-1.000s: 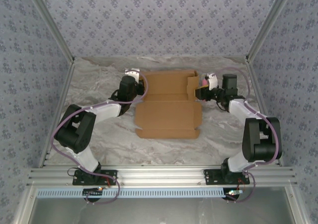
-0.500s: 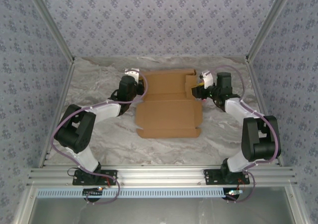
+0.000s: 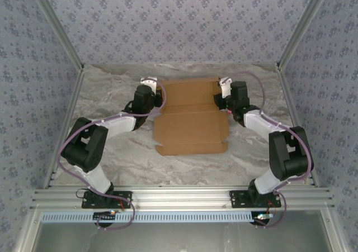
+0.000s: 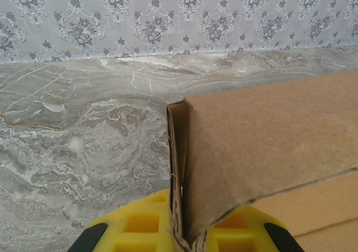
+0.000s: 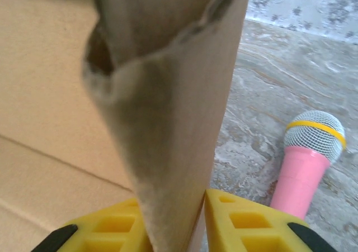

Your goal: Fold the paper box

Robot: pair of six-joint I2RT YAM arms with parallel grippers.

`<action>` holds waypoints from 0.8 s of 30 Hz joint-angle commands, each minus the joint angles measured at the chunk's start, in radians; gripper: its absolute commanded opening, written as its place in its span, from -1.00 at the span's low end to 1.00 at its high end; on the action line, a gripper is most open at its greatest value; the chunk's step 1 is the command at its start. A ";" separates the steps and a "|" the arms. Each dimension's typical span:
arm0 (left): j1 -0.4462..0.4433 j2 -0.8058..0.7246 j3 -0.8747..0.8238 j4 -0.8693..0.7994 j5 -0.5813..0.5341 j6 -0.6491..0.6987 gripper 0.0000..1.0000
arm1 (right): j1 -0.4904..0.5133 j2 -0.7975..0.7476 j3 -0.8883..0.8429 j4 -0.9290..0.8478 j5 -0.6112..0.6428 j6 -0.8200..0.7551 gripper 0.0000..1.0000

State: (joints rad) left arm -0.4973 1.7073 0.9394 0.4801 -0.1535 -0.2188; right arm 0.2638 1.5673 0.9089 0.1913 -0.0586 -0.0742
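Yellow fingers (image 4: 140, 225) of the left gripper (image 4: 185, 232) pinch a raised side flap of the plain brown cardboard paper box (image 3: 190, 115). The right gripper (image 5: 178, 224) is part open around the opposite flap. Between them the sheet lies mostly flat on the grey marbled table (image 3: 112, 95) (a pink toy microphone (image 5: 302, 168) sits just right of the right fingers). Folding looks barely begun: only the side flaps stand, and the remaining panels are unfolded.

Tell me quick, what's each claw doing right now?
Left gripper: closed on a raised flap of the paper box.
Right gripper: part open around the opposite flap.
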 commanded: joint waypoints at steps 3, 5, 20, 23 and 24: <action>-0.019 0.006 0.029 0.011 0.063 -0.025 -1.00 | 0.084 0.045 0.060 -0.035 0.365 0.178 -0.54; -0.022 0.008 0.030 0.008 0.061 -0.027 -1.00 | 0.113 0.064 0.083 -0.080 0.470 0.236 -0.57; -0.033 0.013 0.035 -0.005 0.037 -0.039 -1.00 | 0.229 0.151 0.169 -0.224 0.789 0.442 -0.66; -0.034 0.011 0.033 -0.007 0.034 -0.039 -1.00 | 0.228 0.167 0.189 -0.257 0.820 0.457 -0.66; -0.034 0.010 0.033 -0.006 0.033 -0.039 -1.00 | 0.224 0.172 0.195 -0.268 0.821 0.465 -0.66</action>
State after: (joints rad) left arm -0.5186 1.7222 0.9394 0.4629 -0.1574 -0.2306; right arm 0.4965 1.7153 1.0641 -0.0227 0.6609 0.3336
